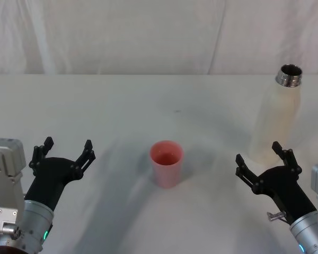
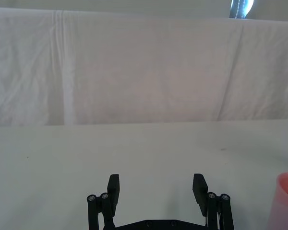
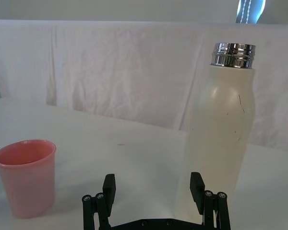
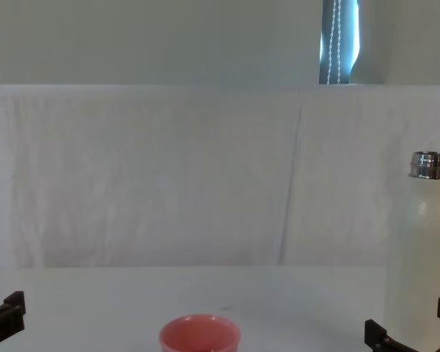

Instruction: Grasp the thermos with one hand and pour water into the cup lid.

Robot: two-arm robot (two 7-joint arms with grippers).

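Your right tool (image 1: pixel 261 159) is spread wide and empty, the thermos (image 1: pixel 278 119) just ahead of it uncapped; clip it off-centre and it tips. The cup lid (image 1: pixel 166 163) sits to its left; left tool (image 1: pixel 63 151) idle, spread.

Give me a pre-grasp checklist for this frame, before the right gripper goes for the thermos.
1. Thermos upright on the table: ok.
2. Thermos neck uncapped for pouring: ok.
3. Right gripper open, just short of the thermos and not touching it: ok.
4. Cup lid upright, mouth up, standing apart from the thermos: ok.
5. Left gripper open, well to the side of the cup lid: ok.
6. Water level inside the thermos: cannot tell.
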